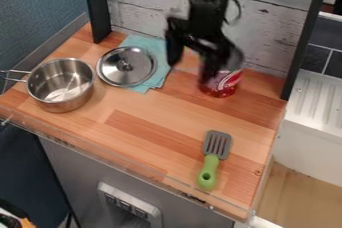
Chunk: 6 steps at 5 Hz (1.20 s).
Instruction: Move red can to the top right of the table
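- Camera view: the red can (pixel 225 84) stands toward the upper right of the table (pixel 153 114), near the back wall (pixel 270 37).
- The gripper (pixel 190 72) has its fingers apart, one overlapping the can.
- A sideways swing could catch and topple it.

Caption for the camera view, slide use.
Open gripper at the red can on the table; pot and lid at left, spatula in front.

Camera high at front, slanting down across worktop (pixel 143 127) toward plank wall (pixel 270 27) (nearly whole surface fits).
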Each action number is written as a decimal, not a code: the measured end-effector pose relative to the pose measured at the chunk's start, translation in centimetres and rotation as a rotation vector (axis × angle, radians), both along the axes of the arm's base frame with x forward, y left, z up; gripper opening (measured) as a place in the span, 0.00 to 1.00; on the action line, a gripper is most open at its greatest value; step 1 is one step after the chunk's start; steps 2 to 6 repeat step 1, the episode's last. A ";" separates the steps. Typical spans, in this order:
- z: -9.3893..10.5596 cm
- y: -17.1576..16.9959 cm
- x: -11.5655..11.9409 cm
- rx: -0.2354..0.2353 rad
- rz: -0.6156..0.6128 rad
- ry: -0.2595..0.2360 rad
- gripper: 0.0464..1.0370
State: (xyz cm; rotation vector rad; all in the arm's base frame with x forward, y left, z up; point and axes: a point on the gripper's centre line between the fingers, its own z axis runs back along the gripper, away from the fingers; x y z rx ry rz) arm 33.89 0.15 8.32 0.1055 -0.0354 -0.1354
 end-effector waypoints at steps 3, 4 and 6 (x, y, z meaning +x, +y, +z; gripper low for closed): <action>1.9 2.8 -3.0 0.001 0.076 -0.019 0.96; 1.9 2.8 -3.0 0.001 0.076 -0.019 0.96; 1.9 2.8 -3.0 0.001 0.076 -0.019 0.96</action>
